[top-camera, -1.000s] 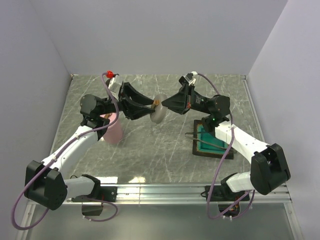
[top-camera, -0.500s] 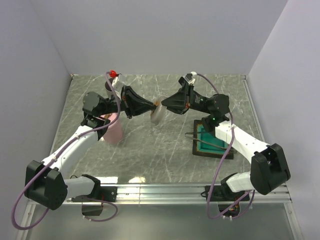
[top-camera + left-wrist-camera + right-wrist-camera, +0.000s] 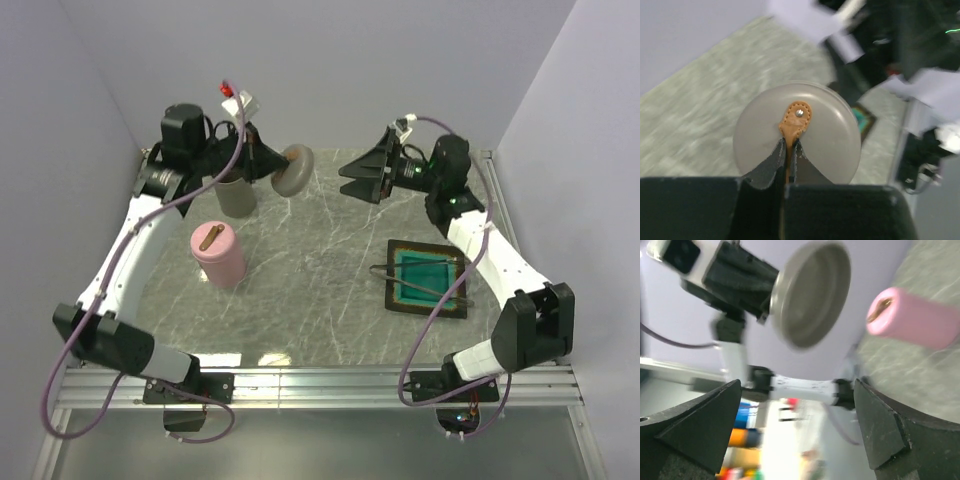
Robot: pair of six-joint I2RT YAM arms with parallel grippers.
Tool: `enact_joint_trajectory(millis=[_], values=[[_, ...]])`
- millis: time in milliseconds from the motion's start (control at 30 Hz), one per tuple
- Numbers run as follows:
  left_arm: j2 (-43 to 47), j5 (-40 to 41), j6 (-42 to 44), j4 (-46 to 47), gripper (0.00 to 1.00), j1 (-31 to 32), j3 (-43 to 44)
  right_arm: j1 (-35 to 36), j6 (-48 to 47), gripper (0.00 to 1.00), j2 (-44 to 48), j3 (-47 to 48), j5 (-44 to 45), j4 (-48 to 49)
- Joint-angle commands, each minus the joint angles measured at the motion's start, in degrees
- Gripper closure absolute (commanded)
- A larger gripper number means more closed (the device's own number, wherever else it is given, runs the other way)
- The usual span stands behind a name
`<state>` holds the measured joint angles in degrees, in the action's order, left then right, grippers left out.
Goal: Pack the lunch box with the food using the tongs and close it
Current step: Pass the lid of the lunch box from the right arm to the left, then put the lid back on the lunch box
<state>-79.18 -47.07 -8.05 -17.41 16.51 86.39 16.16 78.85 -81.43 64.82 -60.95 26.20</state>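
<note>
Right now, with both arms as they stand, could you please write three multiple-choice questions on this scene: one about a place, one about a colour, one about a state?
1. Where do the tongs lie?
A. Across the green tray
B. In the left tool
C. In the right tool

2. What colour is the tab on the round lid?
A. Blue
B. Orange-brown
C. White

3. What is the state of the right tool?
A. Shut on the lid
B. Open, holding nothing
C. Shut on the tongs

Answers:
1 A: the thin tongs rest across the tray, away from both arms.
2 B: the left wrist view shows the tab orange-brown, pinched by the left tool.
3 B: its fingers stand wide apart with nothing between them.
</note>
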Motion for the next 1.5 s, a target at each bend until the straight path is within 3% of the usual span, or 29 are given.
enact_joint_trajectory(millis=[0, 67, 200, 367, 533, 767, 967, 1467], values=[[-6.3, 14.8, 13.5, -25.5, 0.99, -1.9, 11.6, -1.1, -28.9, 0.0, -1.1, 12.3, -2.0, -30.8], [-8.2, 19.1, 14.5, -28.5, 1.0, -2.8, 16.4, -1.3, -41.0, 0.0, -2.8, 18.3, 0.5, -44.0], [-13.4, 28.2, 16.7, -31.7, 0.97, -4.0, 22.8, -1.3, -53.9, 0.0, -4.4, 23.1, 4.0, -55.9], [-17.5, 36.1, 19.6, -32.6, 0.96, -6.0, 26.7, -1.0, -70.8, 0.0, -5.2, 25.7, 8.4, -67.5], [-21.4, 38.9, 20.5, -33.1, 0.95, -9.0, 29.9, -0.8, -79.9, 0.0, -4.4, 22.6, 15.3, -74.0], [-27.2, 40.6, 23.3, -35.6, 0.91, -12.0, 36.6, 0.5, -83.0, 0.0, 0.0, 13.6, 22.1, -70.1], [-28.4, 41.6, 26.4, -35.9, 1.0, -12.0, 35.0, 0.5, -83.2, 0.0, 0.1, 13.7, 22.3, -69.8], [-35.9, 40.9, 29.4, -38.1, 1.0, -11.9, 41.5, 0.9, -82.6, 0.0, 0.0, 13.2, 21.1, -69.5]])
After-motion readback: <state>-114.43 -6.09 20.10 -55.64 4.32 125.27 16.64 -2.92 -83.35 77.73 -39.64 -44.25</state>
